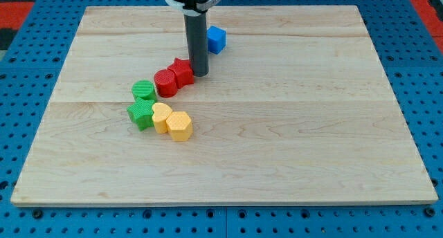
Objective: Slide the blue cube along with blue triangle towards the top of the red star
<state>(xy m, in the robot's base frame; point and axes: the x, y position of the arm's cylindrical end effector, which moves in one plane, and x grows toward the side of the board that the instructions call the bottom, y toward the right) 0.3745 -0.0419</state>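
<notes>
The blue cube (217,39) sits near the view's top, just right of the dark rod. My tip (200,74) rests on the board right next to the red star (183,70), on its right side, below and left of the blue cube. A red cylinder (165,83) touches the red star on its lower left. I see no blue triangle; the rod may hide it.
A green cylinder (143,90) and a green star (141,114) lie lower left of the red blocks. Two yellow blocks (162,117) (180,125) sit beside the green star. The wooden board (291,127) lies on a blue pegboard.
</notes>
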